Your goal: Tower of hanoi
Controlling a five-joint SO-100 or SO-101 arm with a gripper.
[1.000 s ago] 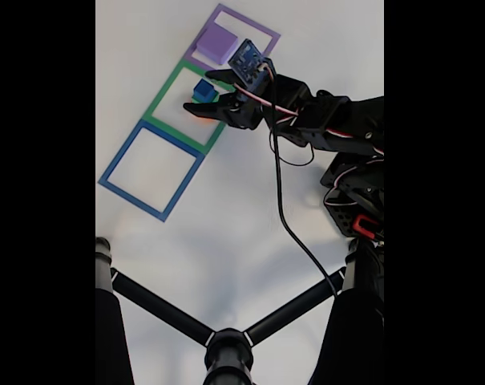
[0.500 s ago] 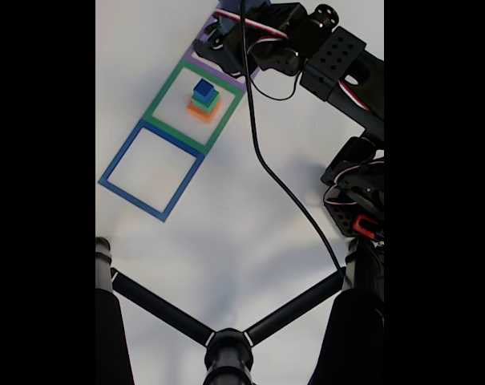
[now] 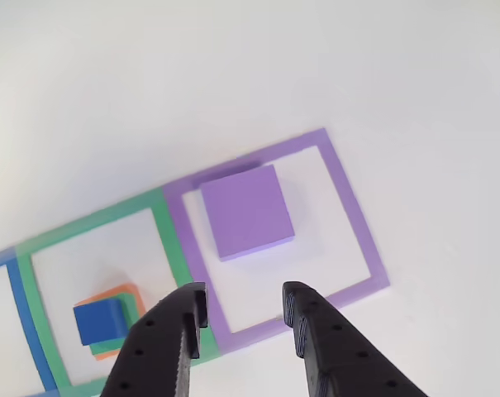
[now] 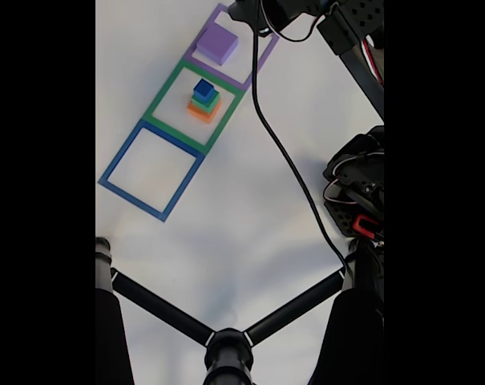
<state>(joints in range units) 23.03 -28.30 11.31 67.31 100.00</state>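
Other view first: no readable writing or labels anywhere on the blocks or frames. Gripper [image 3: 245, 318] low in the picture, black fingers [image 3: 171, 331] only partly open, nothing between them. Purple block [image 3: 247, 212] lying flat inside the purple frame [image 3: 353, 215], just above the gap between the fingertips and clear of both. White floor of the frame showing between block and fingertips. Left fingertip over the strip where the purple frame meets the green frame [image 3: 163, 223]. Down in the left corner, inside the green frame, blue cube [image 3: 98, 320] stacked on the green block [image 3: 134, 318], that one on the orange block [image 3: 109, 296], well left of the fingers.

Fixed view: purple block [image 4: 216, 42] in the top square, three-block stack [image 4: 204, 100] in the middle square, blue frame [image 4: 118, 164] at the bottom of the row. Arm [image 4: 350, 32] reaching in from the upper right, black cable [image 4: 286, 160] trailing down across the white table [image 4: 250, 224]. Plenty of bare white surface right of the frames. Black tripod legs [image 4: 158, 309] along the bottom edge.
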